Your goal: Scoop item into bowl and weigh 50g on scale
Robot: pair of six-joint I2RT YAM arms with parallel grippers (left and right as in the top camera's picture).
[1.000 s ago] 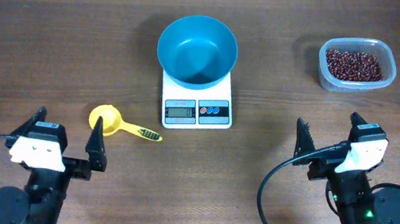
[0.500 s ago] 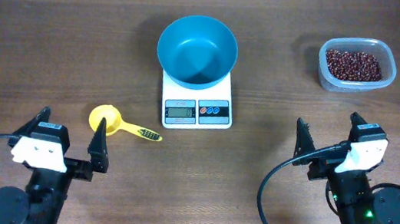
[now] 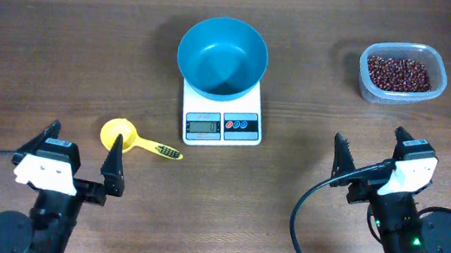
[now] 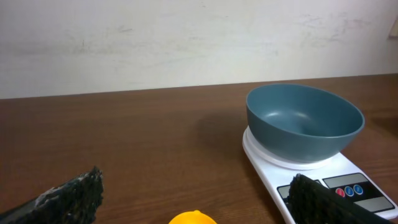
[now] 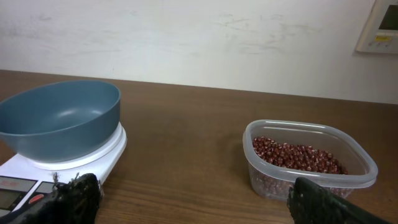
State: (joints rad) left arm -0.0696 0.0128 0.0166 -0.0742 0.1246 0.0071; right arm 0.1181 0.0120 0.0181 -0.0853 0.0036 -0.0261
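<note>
Beans (image 3: 398, 73) at 2 o'clock in clear tub (image 3: 364, 82), unscooped; empty bowl (image 3: 222, 56) on scale (image 3: 221, 126) at 12, likely so additions register; yellow scoop (image 3: 124, 138) on tabletop (image 3: 46, 33) at 9, just off left tool (image 3: 87, 132); right tool (image 3: 369, 135) likewise spread wide, empty.

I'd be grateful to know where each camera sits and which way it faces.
Overhead: above the table, looking straight down on bowl, scale, beans and scoop; left gripper and right gripper show at the bottom.
Left wrist: low behind its own fingers, facing bowl, scale and far wall.
Right wrist: low, fingers in bottom corners, facing bowl, scale and tub of beans.
Both wrist views share bowl and scale.
</note>
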